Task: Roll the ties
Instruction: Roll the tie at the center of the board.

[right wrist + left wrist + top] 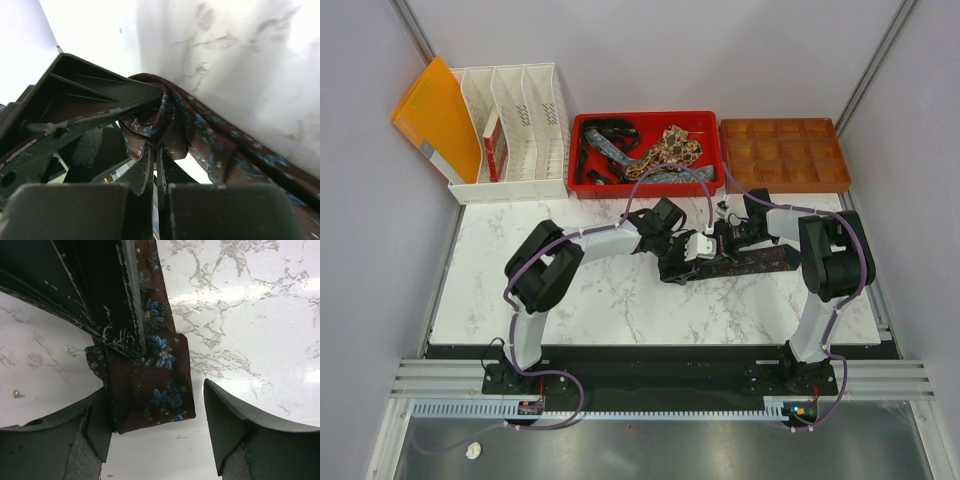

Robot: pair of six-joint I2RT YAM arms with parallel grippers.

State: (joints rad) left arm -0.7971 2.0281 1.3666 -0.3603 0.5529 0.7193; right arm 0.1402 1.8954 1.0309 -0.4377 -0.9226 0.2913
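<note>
Two claws: both meet over one tie [750,262] at the middle of the marble desk [570,300], the left arm reaching in from the left and the right arm from the right.
Left claw [155,407]: parted fairly wide. The folded end of the tie sits between its fingers [227,425]; one finger touches the edge of the fabric and the other stands clear of it.
Right claw [157,160]: fingers pressed together with only a sliver between them, tips buried in the coiled end of the tie and pinching the cloth there.
Where they cross: in the left wrist view a scratched dark finger of the right claw lies on top of the tie, with the fabric folded around its tip.
Tie: dark brown with small blue flowers. From the coil it runs flat along the desk toward the right arm, ending just short of that arm's elbow.
Other ties [665,150]: a loose tangle in the red bin [645,190] at the back of the desk — a tan-and-brown speckled one on top, dark ones to the left, and a blue patterned strip between.
Left of the bin: a white file rack [520,120], with an orange folder [435,115] leaning on its outer side.
Right of the bin: a brown tray [783,155] divided into small compartments.
</note>
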